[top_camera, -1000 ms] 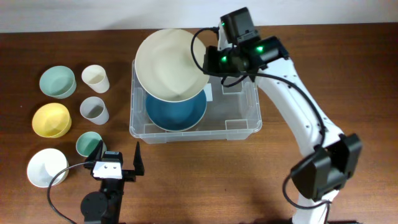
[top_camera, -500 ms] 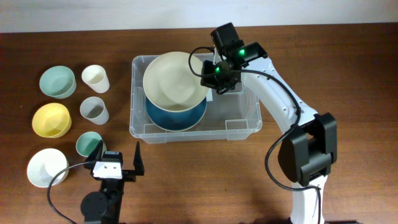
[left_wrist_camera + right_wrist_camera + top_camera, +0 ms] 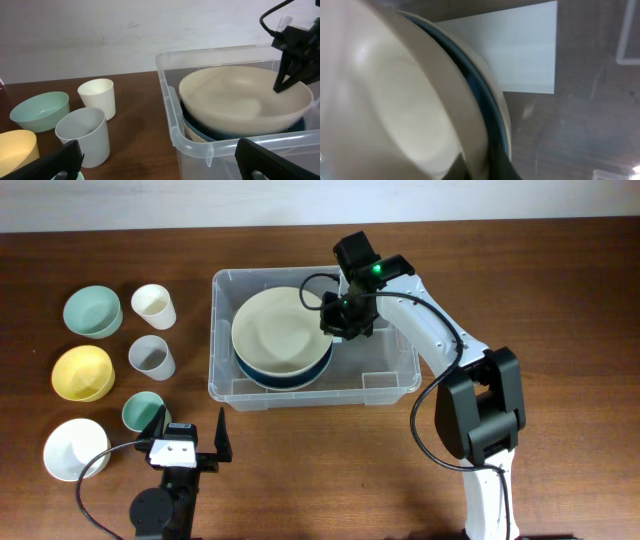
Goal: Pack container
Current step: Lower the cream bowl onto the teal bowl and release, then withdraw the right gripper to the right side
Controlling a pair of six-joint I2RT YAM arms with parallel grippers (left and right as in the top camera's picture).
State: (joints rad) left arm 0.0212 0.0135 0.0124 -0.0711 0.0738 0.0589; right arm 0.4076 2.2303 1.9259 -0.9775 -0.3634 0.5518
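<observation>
The container [image 3: 392, 376], a big clear plastic bin, stands mid-table, its white label [image 3: 520, 50] showing through the base. Inside lies a blue bowl [image 3: 287, 384] with a large cream bowl [image 3: 275, 330] nested in it. My right gripper [image 3: 338, 318] reaches down into the bin and is shut on the cream bowl's right rim [image 3: 470, 125]; the blue bowl's edge [image 3: 487, 102] sits just beneath. My left gripper [image 3: 190, 436] rests open near the front edge, left of the bin, holding nothing. In the left wrist view the bin's wall [image 3: 225, 155] and the cream bowl [image 3: 235, 102] show.
Left of the bin stand a green bowl [image 3: 92, 310], a cream cup [image 3: 154, 306], a grey cup [image 3: 152, 357], a yellow bowl [image 3: 82, 372], a teal cup [image 3: 142, 411] and a white bowl [image 3: 74, 448]. The bin's right half holds nothing.
The right gripper has lowered the tilted cream bowl from above the bin's back-left corner down into the blue bowl. The left arm has not moved.
</observation>
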